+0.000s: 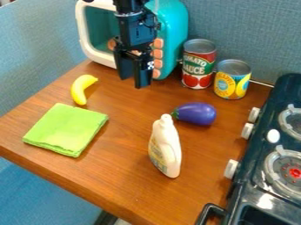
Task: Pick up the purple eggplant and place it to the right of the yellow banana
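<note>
While the black two-finger gripper [134,82] is hanging at the upper part of the view, its fingers are pointing down and standing a little apart, a narrow gap showing between them. Nothing is showing in that gap; whether the tips are touching anything is hard to tell. Nearest to it, the teal-and-white toy microwave [175,33] is standing at the back of the table, the arm and gripper crossing its front and covering part of the door and some of the peach-coloured buttons [157,53].

Brown wood-grain tabletop [120,180] is running beneath everything; blue-grey partition walls [247,26] are rising behind and at the left.

Right of the microwave, a tomato-picture can [199,66] is standing upright, a shorter yellow-labelled can [232,81] standing just beside it. In front of these, a purple toy eggplant [199,114] is lying on its side, green stem turned left. A white toy bottle [166,147] is occupying the table nearer the camera, its narrow end close to that stem. Over at the left, a yellow toy banana [79,90] is lying near a folded lime-green cloth [66,129], the two staying apart. Along the right edge, a dark toy stove [250,171] is showing pale knobs and round burners, bounding the worktop on that side
</note>
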{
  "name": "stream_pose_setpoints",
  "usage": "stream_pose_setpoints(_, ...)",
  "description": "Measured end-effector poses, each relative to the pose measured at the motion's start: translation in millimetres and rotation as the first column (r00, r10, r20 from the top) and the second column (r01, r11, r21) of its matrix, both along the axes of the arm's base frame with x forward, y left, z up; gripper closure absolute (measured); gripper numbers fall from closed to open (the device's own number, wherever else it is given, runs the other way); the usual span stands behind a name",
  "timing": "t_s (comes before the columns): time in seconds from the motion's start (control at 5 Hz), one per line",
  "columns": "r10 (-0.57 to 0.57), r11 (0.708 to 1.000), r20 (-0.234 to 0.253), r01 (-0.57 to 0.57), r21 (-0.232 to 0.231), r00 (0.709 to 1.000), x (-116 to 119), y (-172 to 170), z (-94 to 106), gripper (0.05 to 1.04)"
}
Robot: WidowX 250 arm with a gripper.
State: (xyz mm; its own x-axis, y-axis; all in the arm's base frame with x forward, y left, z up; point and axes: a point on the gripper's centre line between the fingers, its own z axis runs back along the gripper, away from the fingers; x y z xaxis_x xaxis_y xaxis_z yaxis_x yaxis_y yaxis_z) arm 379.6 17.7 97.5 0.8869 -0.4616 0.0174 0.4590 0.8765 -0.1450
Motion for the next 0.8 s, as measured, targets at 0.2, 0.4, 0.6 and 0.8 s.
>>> stream_pose_setpoints(0.2, -0.003, 1.000, -0.051, 0.002, -0.007, 0.999, -4, 0, -17.3, 0.087)
stream_pose_setpoints(0.4, -0.132, 0.991, -0.030, 0.132, -0.014, 0.991, -3, -11, -18.7, 0.087)
stream_pose_setpoints(0.6, -0.293, 0.955, -0.015, 0.292, -0.048, 0.956, -4, -36, -17.0, 0.087)
stream_pose_setpoints(0.8, -0.339, 0.940, 0.023, 0.340, -0.019, 0.940, 3, -43, -14.0, 0.087)
